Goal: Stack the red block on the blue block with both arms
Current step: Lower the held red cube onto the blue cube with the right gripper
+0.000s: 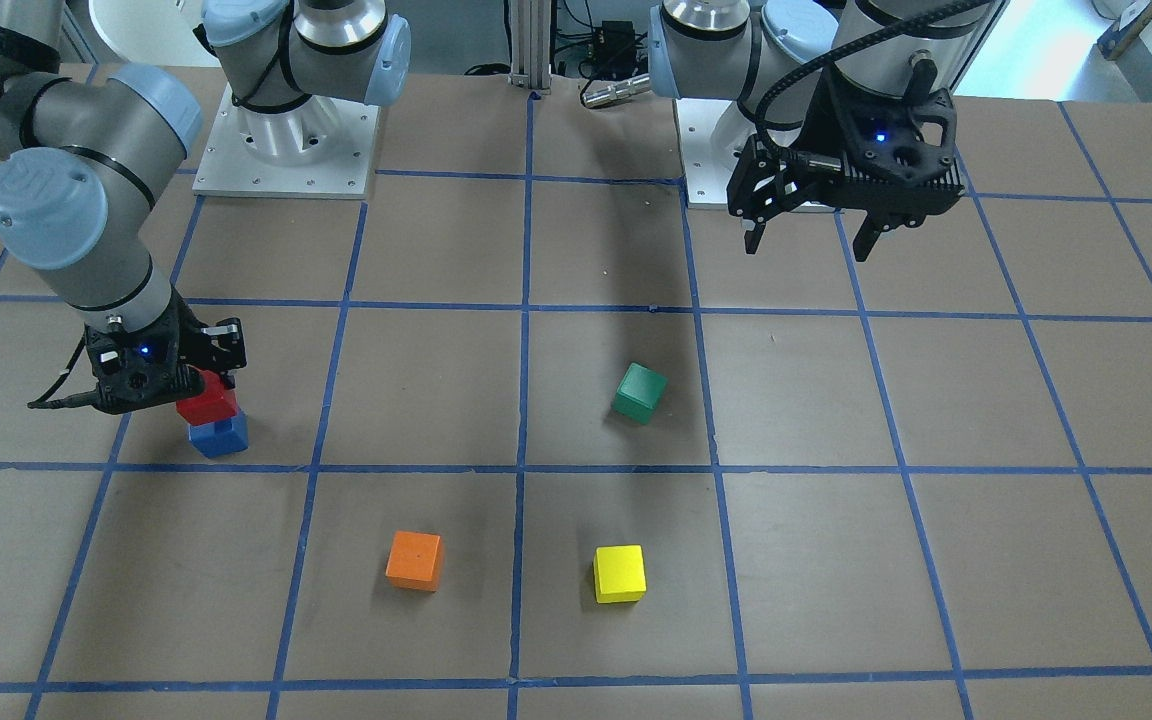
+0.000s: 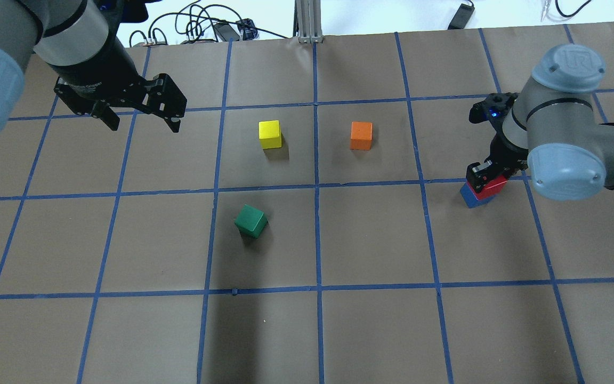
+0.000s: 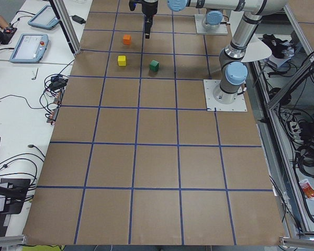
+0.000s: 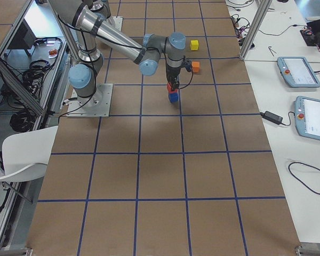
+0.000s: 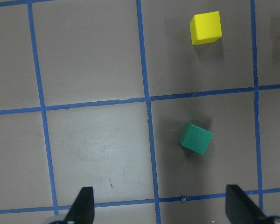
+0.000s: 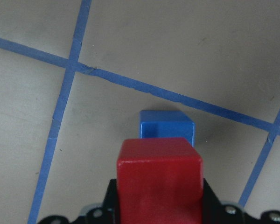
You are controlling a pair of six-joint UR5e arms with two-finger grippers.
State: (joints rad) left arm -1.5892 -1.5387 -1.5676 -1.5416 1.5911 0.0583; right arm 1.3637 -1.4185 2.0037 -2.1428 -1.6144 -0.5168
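With the right gripper (image 1: pixel 204 388) clamped on the red block (image 1: pixel 208 405) at mid-left of the front-facing view, directly over the blue block (image 1: pixel 220 436) and turned a little askew to it; too close to tell resting from just above. With the left gripper (image 1: pixel 806 245) at upper right of that view, fingers spread wide, nothing between them. Elsewhere on the brown table (image 1: pixel 936 560): a green block (image 1: pixel 639 392) near centre, an orange block (image 1: pixel 414 560) and a yellow block (image 1: pixel 620 573) below it.

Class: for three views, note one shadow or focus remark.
Overhead exterior: a shadow band runs from the green block to the bottom edge. Exterior front-facing: it comes from the robot's side. Right wrist-mounted: the red block looms large, slightly soft.
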